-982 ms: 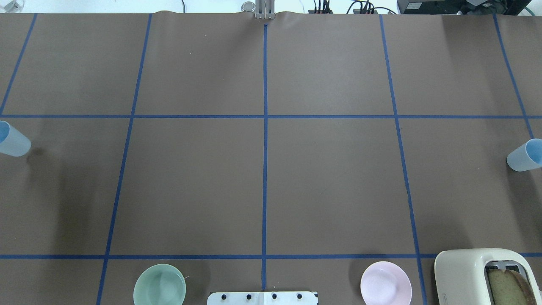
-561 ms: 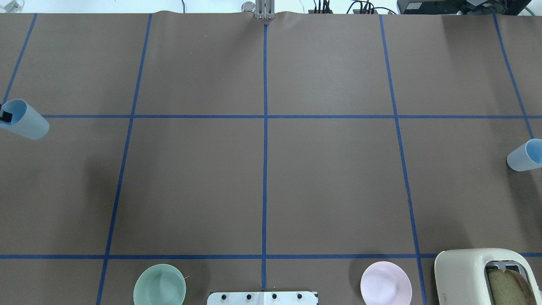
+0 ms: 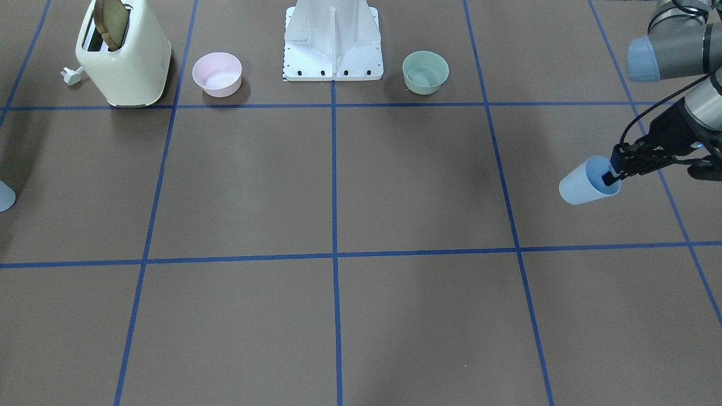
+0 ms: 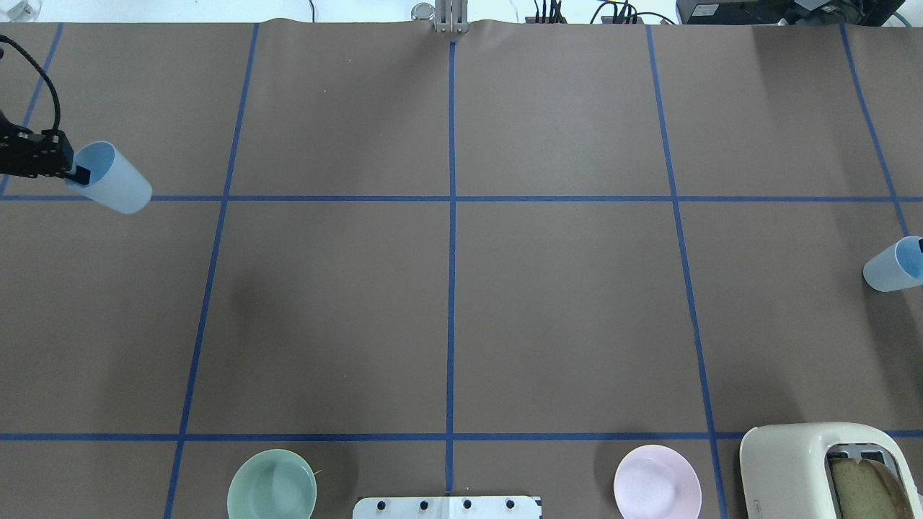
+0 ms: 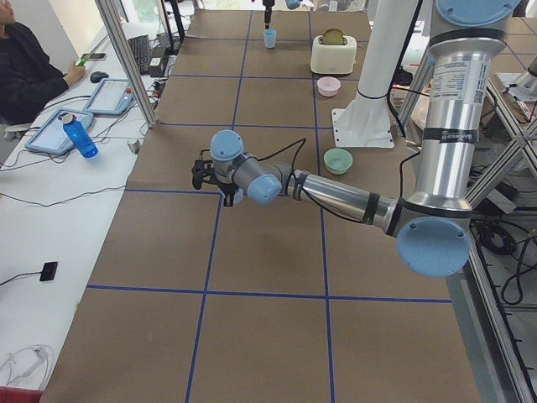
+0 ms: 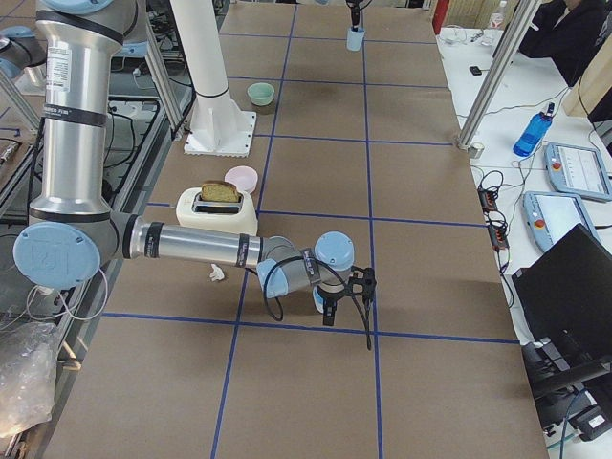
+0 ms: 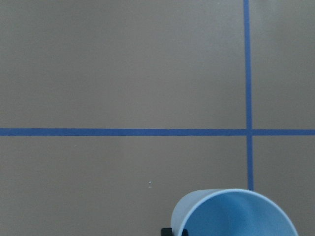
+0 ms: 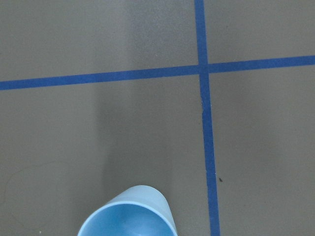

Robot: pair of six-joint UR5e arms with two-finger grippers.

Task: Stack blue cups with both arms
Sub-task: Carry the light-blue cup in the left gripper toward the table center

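Far left of the white pedestal base (image 3: 333, 42) | left gripper (image 3: 612, 176) pinches the rim of a tilted pale-blue plastic tumbler (image 3: 584, 186) | right gripper (image 6: 327, 314) at twin tumbler (image 4: 890, 265), grip cannot be told | advice: level both, align axes before nesting.

The overhead edge cuts off the right cup (image 4: 893, 265); from here I cannot tell whether the right gripper (image 6: 328, 314) holds it.

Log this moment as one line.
left gripper: shut on pale blue plastic cup, aloft | right gripper: at rim of second blue cup, grip unclear | stacked: no
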